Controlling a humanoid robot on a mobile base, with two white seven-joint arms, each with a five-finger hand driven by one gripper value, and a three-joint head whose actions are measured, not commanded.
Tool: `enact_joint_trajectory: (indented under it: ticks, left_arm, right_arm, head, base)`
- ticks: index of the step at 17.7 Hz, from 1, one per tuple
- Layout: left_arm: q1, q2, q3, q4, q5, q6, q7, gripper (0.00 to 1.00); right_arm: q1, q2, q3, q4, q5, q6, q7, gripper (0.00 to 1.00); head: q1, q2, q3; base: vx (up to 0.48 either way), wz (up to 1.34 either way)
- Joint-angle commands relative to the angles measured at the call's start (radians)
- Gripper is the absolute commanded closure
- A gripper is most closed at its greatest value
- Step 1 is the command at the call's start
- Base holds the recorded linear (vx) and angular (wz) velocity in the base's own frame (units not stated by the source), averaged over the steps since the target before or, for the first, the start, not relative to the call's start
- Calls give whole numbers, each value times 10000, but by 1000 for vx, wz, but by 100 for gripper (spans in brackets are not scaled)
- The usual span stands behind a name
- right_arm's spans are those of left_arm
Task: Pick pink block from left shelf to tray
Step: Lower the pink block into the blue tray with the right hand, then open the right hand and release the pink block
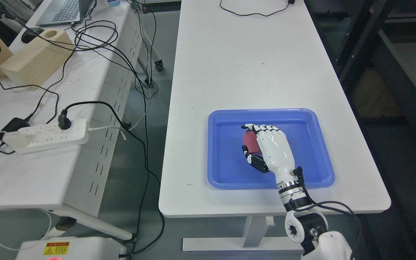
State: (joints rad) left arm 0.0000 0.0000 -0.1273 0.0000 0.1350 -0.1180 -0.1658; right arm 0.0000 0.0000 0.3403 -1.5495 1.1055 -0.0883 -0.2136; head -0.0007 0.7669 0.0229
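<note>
My right hand [252, 141] reaches in from the lower right and hangs over the middle of the blue tray [226, 119] on the white table. Its white fingers and black-tipped thumb are curled around the pink block [250, 142], of which only a small red-pink patch shows left of the palm. I cannot tell whether the block touches the tray floor. The left arm is out of view.
The white table [244, 54] stretches away beyond the tray, with a black cable [251, 12] at its far end. A second table at left carries a power strip [45, 136], tangled cables, a wooden block [36, 59] and a laptop [65, 11]. Dark shelving [392, 65] stands at right.
</note>
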Motion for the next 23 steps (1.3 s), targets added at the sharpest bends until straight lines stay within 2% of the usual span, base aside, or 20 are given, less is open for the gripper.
enact_joint_trajectory:
  ticks: [1,6,10,12,15,19,23]
  left_arm:
    - [199,175,0,-175,0,-1,1,0]
    - [199,175,0,-175,0,-1,1,0]
    - [199,175,0,-175,0,-1,1,0]
    - [199,175,0,-175,0,-1,1,0]
    - [199,175,0,-175,0,-1,1,0]
    - [199,175,0,-175,0,-1,1,0]
    - [199,175,0,-175,0,-1,1,0]
  right_arm:
    - [230,-174,33,125,-806,40,95,43]
    - [246,-174,-243,63,-1679,24,49,27]
    - [276,-174,-580,-28,-2325,-37,-27,22]
    - [337,-174,-870,-227,-3135,-174,-43,19]
    - [506,-174,-1331,-366,-4608,-1001,-27,14]
    - [598,-174,-1943,-397,-6141,-1585,-27,12]
    - [690,-174,-2329,-550,-6714,-2321,-58,11]
  head:
    - [0,0,0]
    - [0,0,0]
    - [0,0,0]
    - [0,0,0]
    - [0,0,0]
    - [0,0,0]
    - [0,0,0]
  base:
    - [52,-2]
    - [35,0]
    - [18,0]
    - [0,0]
    - [0,0]
    - [0,0]
    - [-11,0]
